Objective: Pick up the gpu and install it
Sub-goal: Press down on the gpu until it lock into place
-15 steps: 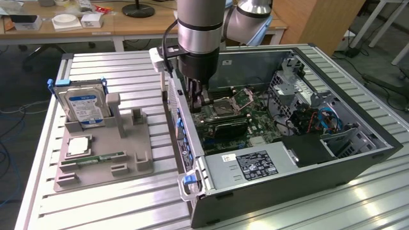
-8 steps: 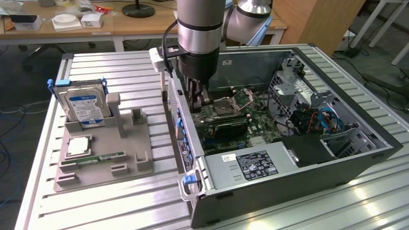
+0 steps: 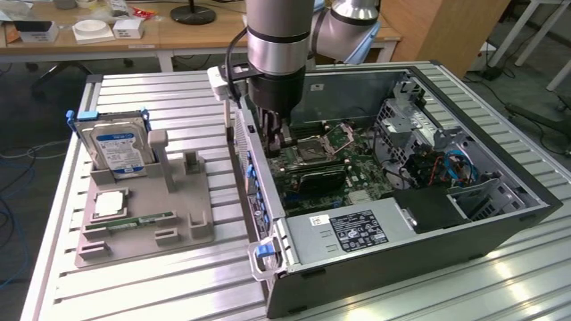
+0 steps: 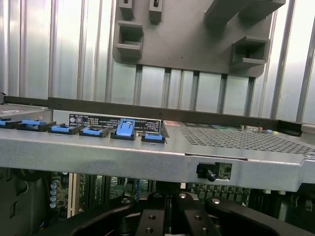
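The open computer case (image 3: 402, 264) lies on its side on the metal table. My gripper (image 3: 278, 142) reaches down inside it next to the rear wall, over the motherboard (image 3: 357, 177). In the wrist view my gripper (image 4: 167, 219) has its dark fingers pressed together, shut, with nothing visible between them. A flat black card, the gpu (image 3: 317, 179), sits across the motherboard just below the CPU socket (image 3: 312, 148), a little forward of the fingertips. I cannot tell whether the fingers touch it.
A grey parts fixture (image 3: 165, 200) at the exterior view's left holds an upright hard drive with a blue label (image 3: 119, 148), a green RAM stick (image 3: 134, 221) and a chip (image 3: 109, 204). The case's rear panel (image 4: 147, 155) with blue slot clips (image 4: 123, 129) is close to the wrist camera.
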